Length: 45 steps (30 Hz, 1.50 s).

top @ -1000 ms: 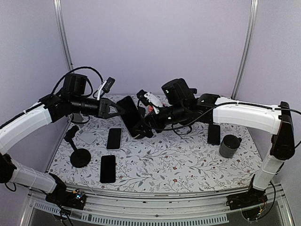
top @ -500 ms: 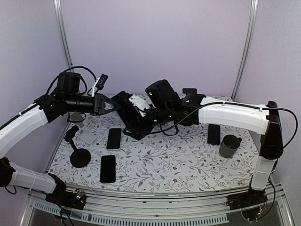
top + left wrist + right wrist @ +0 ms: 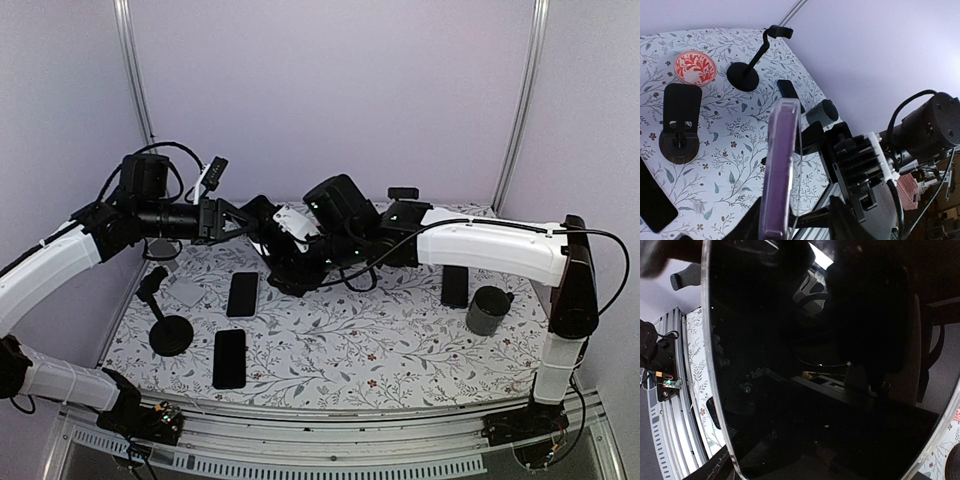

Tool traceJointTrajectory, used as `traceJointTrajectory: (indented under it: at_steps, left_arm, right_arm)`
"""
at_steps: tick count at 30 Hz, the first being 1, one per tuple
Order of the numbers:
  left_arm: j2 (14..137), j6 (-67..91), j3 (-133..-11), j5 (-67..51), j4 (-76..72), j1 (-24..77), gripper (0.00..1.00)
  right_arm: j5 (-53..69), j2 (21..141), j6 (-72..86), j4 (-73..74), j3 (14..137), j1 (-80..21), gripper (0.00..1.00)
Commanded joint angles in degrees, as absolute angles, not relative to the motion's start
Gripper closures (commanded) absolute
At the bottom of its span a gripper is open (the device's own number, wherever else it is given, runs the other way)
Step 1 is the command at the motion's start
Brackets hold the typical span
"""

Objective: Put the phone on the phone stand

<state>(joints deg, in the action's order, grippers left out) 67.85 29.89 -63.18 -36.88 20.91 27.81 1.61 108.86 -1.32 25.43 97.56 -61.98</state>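
Phone [image 3: 815, 365] mid-air — left end effector [image 3: 243, 222] apart around it; right end effector [image 3: 282, 262] at phone, grip unclear.

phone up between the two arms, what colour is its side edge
Purple. The phone is seen edge-on, so it shows best in the left wrist view.

Both the left arm [image 3: 45, 265] and right arm [image 3: 490, 245] have glossy white shells between black joints. Black cables [image 3: 168, 145] loop at upper left. A black finned block [image 3: 860, 162] fills the left wrist view's lower right.
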Motion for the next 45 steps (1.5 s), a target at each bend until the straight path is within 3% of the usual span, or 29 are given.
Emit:
traceJointTrajectory:
  at_steps: [1, 4, 9, 13, 17, 24, 34, 45]
  left_arm:
    - [65.96, 30.93, -62.38, -35.52, 18.96, 27.16, 0.54]
    - [65.74, 31.45, -61.88, -35.75, 17.93, 27.16, 0.62]
    - [65.39, 31.75, -61.29, -36.39, 16.61, 27.16, 0.86]
    - [64.29, 30.81, -60.99, -34.42, 16.06, 26.86, 1.0]
    - [63.82, 29.59, -61.97, -33.4, 16.74, 25.7, 1.0]
    - [64.62, 18.67, -68.55, -29.92, 24.83, 21.24, 1.0]
    - [67.39, 4.34, -76.43, -15.4, 35.11, 14.17, 1.0]
    - [63.58, -3.45, -68.93, -12.15, 28.62, 7.89, 1.0]
  right_arm:
    - [-0.79, 108.52, -0.66, 22.65, 99.22, -62.05, 0.43]
    - [-0.47, 108.78, -0.41, 22.58, 99.47, -62.04, 0.44]
    - [0.07, 109.06, -0.26, 22.15, 99.62, -62.01, 0.43]
    - [2.86, 109.12, -0.26, 21.89, 99.67, -62.03, 0.33]
    - [4.0, 107.92, -0.26, 21.78, 98.76, -61.94, 0.0]
    - [7.32, 101.26, 1.25, 21.74, 89.9, -61.78, 0.01]
    - [8.18, 92.85, 4.65, 23.45, 79.18, -60.49, 0.01]
    - [8.25, 90.61, 4.12, 19.65, 72.7, -57.93, 0.01]
